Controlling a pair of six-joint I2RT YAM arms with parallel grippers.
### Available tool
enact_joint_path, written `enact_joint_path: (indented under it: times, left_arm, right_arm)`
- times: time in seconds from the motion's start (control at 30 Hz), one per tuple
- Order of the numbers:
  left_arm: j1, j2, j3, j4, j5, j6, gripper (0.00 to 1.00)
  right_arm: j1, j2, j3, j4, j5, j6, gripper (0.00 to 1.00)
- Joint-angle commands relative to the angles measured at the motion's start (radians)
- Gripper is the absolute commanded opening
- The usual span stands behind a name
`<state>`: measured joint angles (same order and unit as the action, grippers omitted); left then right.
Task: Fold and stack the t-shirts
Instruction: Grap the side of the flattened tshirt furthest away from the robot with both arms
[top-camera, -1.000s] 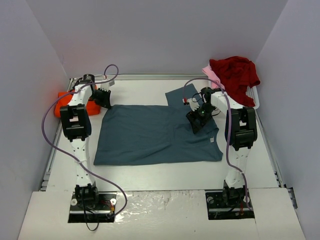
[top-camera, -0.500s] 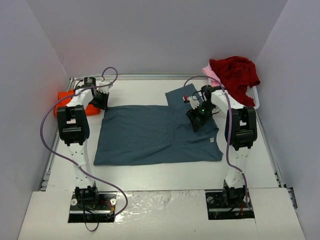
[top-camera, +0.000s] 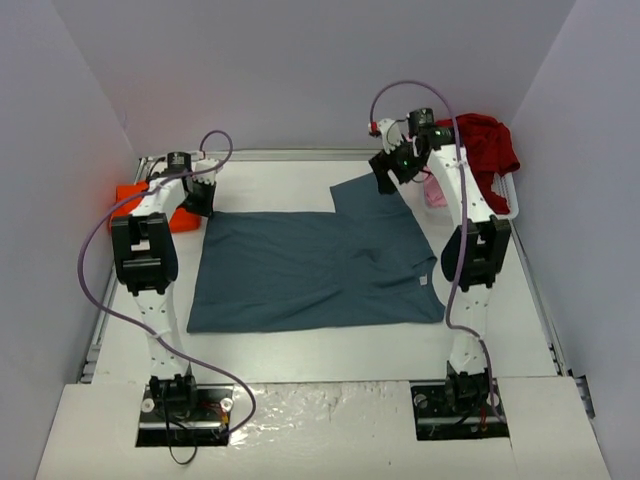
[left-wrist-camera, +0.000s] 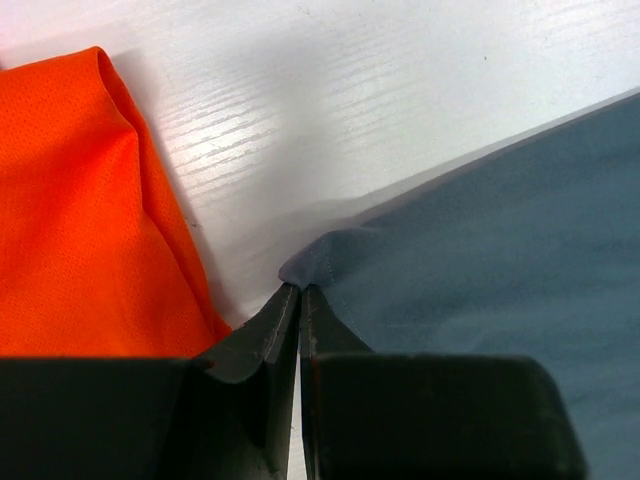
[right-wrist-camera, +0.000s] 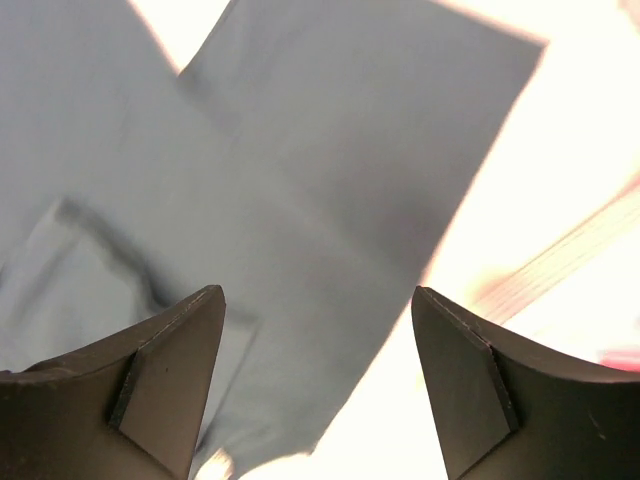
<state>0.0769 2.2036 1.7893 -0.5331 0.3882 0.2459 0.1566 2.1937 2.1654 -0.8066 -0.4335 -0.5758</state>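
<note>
While the slate blue-grey t-shirt (top-camera: 310, 270) lies flat on the desk (top-camera: 300, 345) from above, it looks limp, best taken by corners. Left wrist: the left tool (left-wrist-camera: 299, 292) pinches its far-left corner. Right wrist: the right tool (right-wrist-camera: 315, 300) gapes above its sleeve.

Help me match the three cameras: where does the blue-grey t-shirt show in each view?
Top external: blue-grey t-shirt spread flat at centre frame.
Left wrist: right side, its corner pinched in the shut jaws of the left gripper.
Right wrist: left and centre, below the open right gripper.
Shared landmark: the white table, bordering the shirt in all three.
</note>
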Motion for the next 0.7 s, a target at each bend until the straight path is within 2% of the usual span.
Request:
enact_joint_path:
  times: [0.0,0.03,0.13,0.3,0.4,0.67]
  left_arm:
    - [-0.015,-0.062,0.018,0.015,-0.020,-0.023,0.02]
    - [-0.020,-0.064,0.010,0.015,-0.025,-0.025,0.02]
    - [-0.029,-0.071,-0.002,0.024,-0.044,-0.020,0.02]
    - [-0.031,-0.074,-0.001,0.022,-0.067,-0.017,0.02]
    - [-0.031,-0.077,-0.001,0.024,-0.078,-0.019,0.02]
    - [-0.032,-0.085,-0.027,0.045,-0.112,-0.013,0.02]
  right_arm:
    - [0.001,0.139,0.172,-0.036,0.038,0.044,0.72]
    - [0.004,0.161,0.248,-0.031,0.050,0.042,0.72]
    - [0.014,0.238,0.324,0.016,0.082,0.050,0.72]
    - [0.020,0.250,0.228,0.327,0.177,0.123,0.72]
    - [0.027,0.291,0.249,0.449,0.268,0.158,0.73]
    - [0.040,0.439,0.356,0.615,0.398,0.183,0.73]
